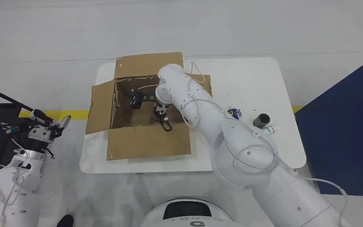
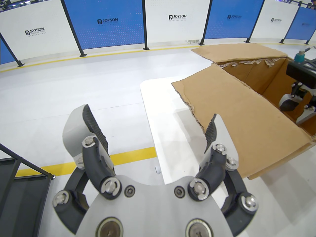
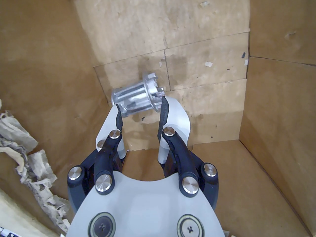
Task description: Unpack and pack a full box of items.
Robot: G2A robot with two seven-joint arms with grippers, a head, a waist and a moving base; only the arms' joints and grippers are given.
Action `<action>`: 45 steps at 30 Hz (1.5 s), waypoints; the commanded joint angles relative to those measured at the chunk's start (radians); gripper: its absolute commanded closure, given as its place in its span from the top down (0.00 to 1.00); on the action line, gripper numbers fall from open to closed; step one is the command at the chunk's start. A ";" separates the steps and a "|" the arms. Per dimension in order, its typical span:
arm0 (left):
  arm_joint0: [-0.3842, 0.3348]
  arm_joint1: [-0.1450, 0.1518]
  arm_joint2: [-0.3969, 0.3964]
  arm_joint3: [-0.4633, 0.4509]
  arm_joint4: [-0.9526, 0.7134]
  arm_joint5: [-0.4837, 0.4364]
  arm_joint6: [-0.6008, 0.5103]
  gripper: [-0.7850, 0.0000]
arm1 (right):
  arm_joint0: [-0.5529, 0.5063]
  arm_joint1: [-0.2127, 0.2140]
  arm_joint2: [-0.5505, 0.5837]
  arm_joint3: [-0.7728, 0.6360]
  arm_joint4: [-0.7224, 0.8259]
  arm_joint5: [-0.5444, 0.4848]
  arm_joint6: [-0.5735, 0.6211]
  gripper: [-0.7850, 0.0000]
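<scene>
Cardboard box [image 1: 102, 108] open on white table [image 1: 255, 79]; my right gripper [image 3: 140, 103] inside it, fingers part open above silver flanged hub [image 3: 133, 97]. Dark cylinder [image 1: 261, 120] at box's 3 o'clock. My left gripper [image 2: 150, 111] off table at 9 o'clock, fingers spread.

The box [image 1: 150, 65] is plain brown cardboard, its inner floor patched in paler brown with dark scuffs. Inside the box, the metal part [image 3: 134, 98] is bright silver and the crumpled paper [image 3: 29, 154] is beige-grey. The right claw [image 3: 140, 104] is pale grey with black pads [image 3: 163, 114] and navy links. The left claw [image 2: 150, 112] matches it, and its black pads are ribbed. The bench [image 1: 249, 79] under the box is white. Right of the box lies a dark grey cylinder [image 1: 261, 120]. The floor [image 1: 57, 34] is pale grey with a yellow stripe [image 1: 68, 114].
</scene>
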 commanded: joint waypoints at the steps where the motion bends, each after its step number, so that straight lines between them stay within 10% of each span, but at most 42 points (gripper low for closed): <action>1: 0.000 0.000 0.000 0.000 0.000 0.000 0.000 1.00 | -0.001 0.000 0.000 -0.007 -0.005 0.008 0.003 0.36; 38: 0.000 0.000 0.000 0.000 0.000 0.000 0.000 1.00 | -0.022 -0.011 -0.006 -0.038 -0.028 0.083 0.062 0.13; 40: 0.000 0.000 0.000 0.000 0.000 0.000 0.000 1.00 | -0.022 -0.011 -0.006 -0.038 -0.028 0.083 0.062 0.36; 42: 0.000 0.000 0.000 0.000 0.000 0.000 0.000 1.00 | -0.009 -0.006 0.029 -0.005 0.036 0.157 -0.021 1.00; 45: 0.000 0.000 0.000 0.000 0.000 0.000 0.000 1.00 | -0.009 -0.006 0.029 -0.005 0.036 0.157 -0.021 1.00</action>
